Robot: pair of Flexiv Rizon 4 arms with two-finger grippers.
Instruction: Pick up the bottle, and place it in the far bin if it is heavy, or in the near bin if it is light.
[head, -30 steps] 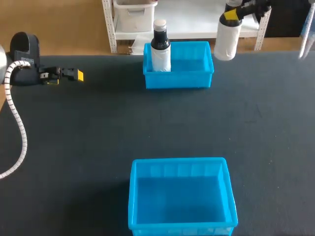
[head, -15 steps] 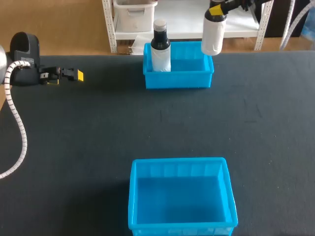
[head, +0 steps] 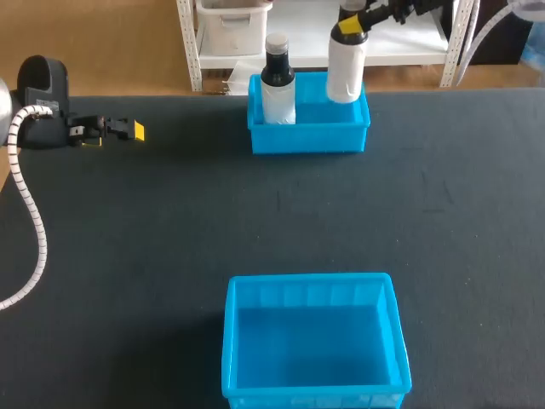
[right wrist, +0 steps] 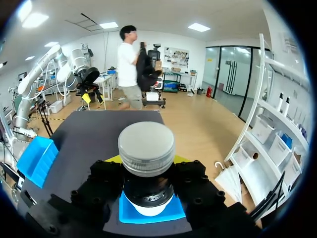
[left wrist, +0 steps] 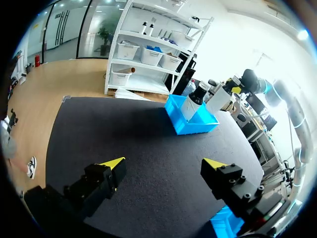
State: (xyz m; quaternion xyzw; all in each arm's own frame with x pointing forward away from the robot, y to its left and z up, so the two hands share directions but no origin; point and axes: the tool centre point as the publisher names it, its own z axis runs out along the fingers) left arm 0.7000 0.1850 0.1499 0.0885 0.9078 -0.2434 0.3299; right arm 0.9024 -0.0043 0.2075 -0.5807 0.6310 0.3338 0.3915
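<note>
- Our right hand (head: 351,25) is clamped on the neck of the white bottle (head: 346,72).
- The white bottle hangs upright over the right end of the far bin (head: 308,136), near 1 white-capped bottle (head: 278,85).
- Our left hand (left wrist: 163,166) sits well apart at the left of the table (head: 170,221), fingers spread.

In the far blue plastic bin (head: 308,139), an upright dark bottle with a white cap (head: 278,81) fills the left end. The white plastic bottle (head: 345,72) gripped by the right gripper (head: 351,24) takes the right end, with seemingly a narrow gap between them. The near blue plastic bin (head: 311,341) and the black table mat (head: 281,213) between the bins lie open from above.
</note>
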